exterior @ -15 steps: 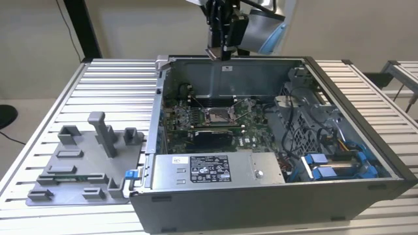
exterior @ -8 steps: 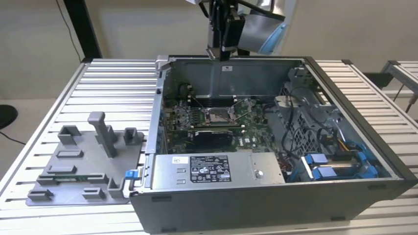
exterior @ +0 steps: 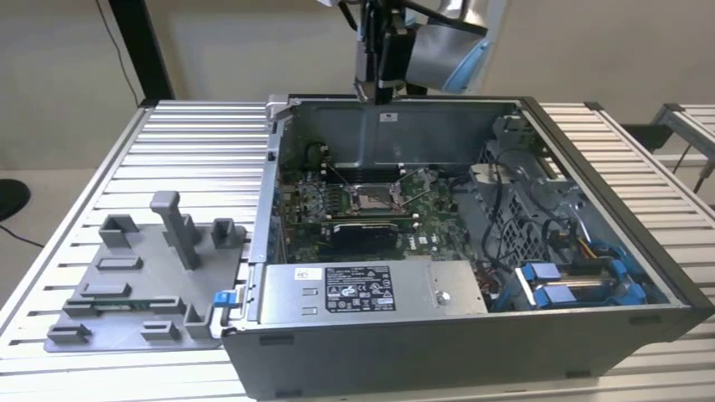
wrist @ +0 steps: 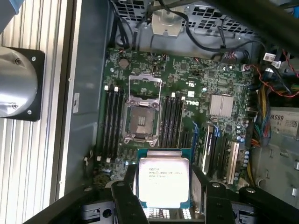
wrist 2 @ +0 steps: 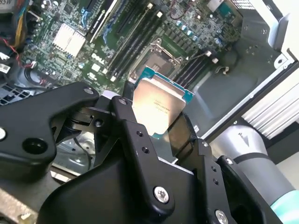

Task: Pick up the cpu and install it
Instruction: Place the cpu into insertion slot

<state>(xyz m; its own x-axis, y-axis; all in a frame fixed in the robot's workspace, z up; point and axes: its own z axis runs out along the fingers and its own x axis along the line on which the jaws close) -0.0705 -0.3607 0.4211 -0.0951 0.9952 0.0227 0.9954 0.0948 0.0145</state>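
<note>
Below my gripper [wrist: 163,193], the open computer case [exterior: 447,352] held the motherboard [wrist: 187,100] and its open socket [wrist: 140,120]; my fingers [wrist: 123,198] clamped the silvery, green-edged cpu [wrist: 163,179].

Case [exterior: 447,352] on desk [exterior: 201,134]; tray [exterior: 112,327] on desk, exterior view's left of case. Socket [exterior: 372,198] in case, behind power-supply box [exterior: 369,289]. Gripper [wrist: 166,191] grips cpu [wrist: 163,177] above motherboard [wrist: 205,79].

Bright even light; glare on cpu [wrist 2: 156,107] top; case [exterior: 447,352] interior dim.

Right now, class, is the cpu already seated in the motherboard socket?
No, the claw holds the cpu clear of the open, empty socket.
</note>
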